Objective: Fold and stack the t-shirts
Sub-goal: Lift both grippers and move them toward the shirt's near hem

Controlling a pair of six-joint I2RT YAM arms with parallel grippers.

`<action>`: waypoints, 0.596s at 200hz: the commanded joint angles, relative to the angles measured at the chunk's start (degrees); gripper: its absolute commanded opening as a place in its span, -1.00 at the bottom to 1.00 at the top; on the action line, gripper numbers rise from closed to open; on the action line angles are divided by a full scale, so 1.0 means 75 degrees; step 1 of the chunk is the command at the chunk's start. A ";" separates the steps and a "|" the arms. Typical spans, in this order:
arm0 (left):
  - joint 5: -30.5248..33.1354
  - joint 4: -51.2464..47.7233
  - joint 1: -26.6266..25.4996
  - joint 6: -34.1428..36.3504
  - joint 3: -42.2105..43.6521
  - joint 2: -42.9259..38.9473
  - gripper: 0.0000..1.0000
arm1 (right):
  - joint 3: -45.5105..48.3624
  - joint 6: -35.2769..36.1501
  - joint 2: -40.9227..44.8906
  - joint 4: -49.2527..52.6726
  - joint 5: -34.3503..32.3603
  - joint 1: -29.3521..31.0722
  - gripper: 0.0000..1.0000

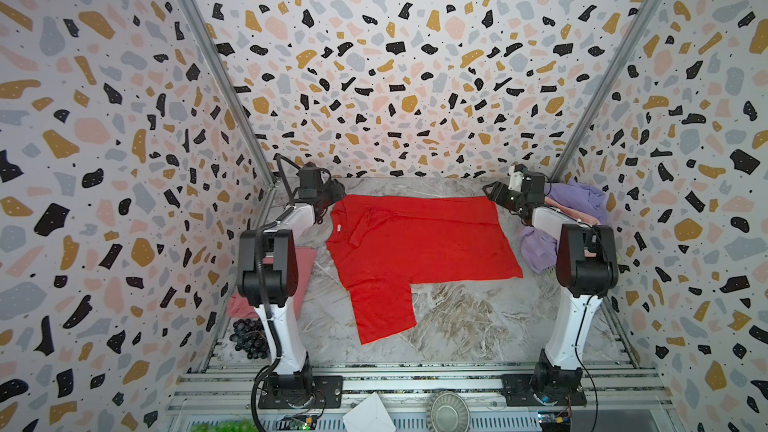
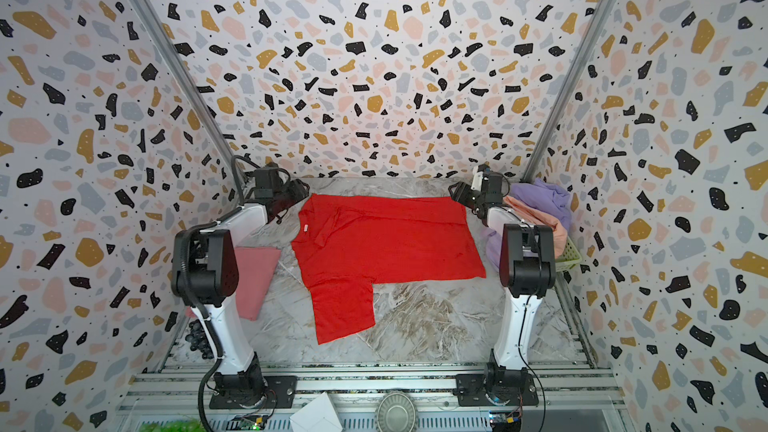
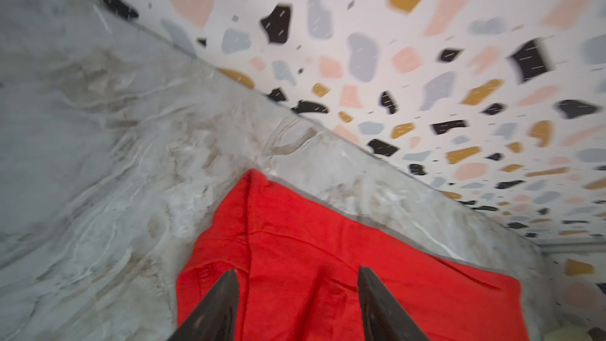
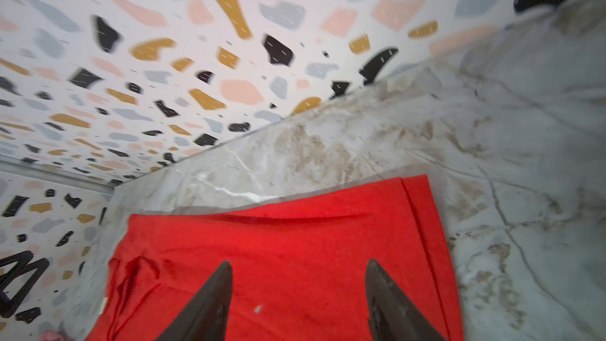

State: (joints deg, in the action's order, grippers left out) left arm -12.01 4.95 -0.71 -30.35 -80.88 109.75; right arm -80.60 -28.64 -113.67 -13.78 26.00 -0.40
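In both top views we see a grey marbled tabletop (image 1: 457,317) boxed in by speckled walls (image 1: 374,56) on the left, far and right sides, with metal rails (image 1: 415,380) along the near edge. The red t-shirt (image 1: 415,243) lies flat in the middle. Its collar is to the left, one sleeve points near, and its straight far edge is close to the far wall. A folded pink t-shirt (image 1: 305,268) sits at the left edge, partly hidden by the left arm, with grapes (image 1: 249,338) just near of it. At the far right a lavender t-shirt (image 1: 577,197) and a peach t-shirt (image 2: 540,216) are heaped over a pale green basket (image 2: 567,257).

Both arms reach far from their bases on the rails. The left fingers (image 1: 334,195) hang by the red t-shirt's far left corner and the right fingers (image 1: 494,192) by its far right corner. Bare tabletop lies open near of the shirt's right half.

In the left wrist view, which is blurred, our left fingers (image 3: 213,306) are spread apart and released, with nothing between them. The red t-shirt (image 3: 328,257) lies beneath, and its corner points into a strip of bare tabletop (image 3: 131,159) before the wall.

In the right wrist view, our right fingers (image 4: 203,303) are likewise parted and hold nothing. The red t-shirt (image 4: 295,241) lies flat below them. Its hemmed edge runs just beside one finger, with open tabletop (image 4: 508,191) beyond it and a narrow bare strip along the far wall.
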 commanded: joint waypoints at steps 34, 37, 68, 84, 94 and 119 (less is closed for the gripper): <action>-0.0556 0.0530 -0.0017 0.0434 0.1911 -0.2532 0.30 | 0.1987 -0.0058 0.2426 -0.0366 -0.0021 0.0141 0.41; -0.0548 0.0514 -0.0022 0.0453 0.2015 -0.2662 0.31 | 0.2116 -0.0060 0.2539 -0.0342 -0.0034 0.0153 0.42; -0.0371 0.0246 -0.0087 0.0431 0.3013 -0.3850 0.53 | 0.3491 -0.0216 0.3967 -0.0151 -0.0518 0.0314 0.46; -0.0424 0.0369 -0.0144 0.0104 0.3639 -0.4228 0.61 | 0.4111 -0.0177 0.4697 0.0188 -0.0958 0.0494 0.48; -0.0603 0.0586 -0.0194 -0.0184 0.4033 -0.4372 0.69 | 0.4456 -0.0170 0.5186 0.0485 -0.1219 0.0607 0.51; -0.0793 0.0502 -0.0479 -0.0386 0.4475 -0.4378 0.99 | 0.5462 -0.0198 0.6551 0.1040 -0.1872 0.0856 0.65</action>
State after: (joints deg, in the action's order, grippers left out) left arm -15.84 7.75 -2.39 -30.92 -49.67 76.84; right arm -43.83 -29.85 -73.45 -10.96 18.20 4.51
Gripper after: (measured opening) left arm 0.987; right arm 0.798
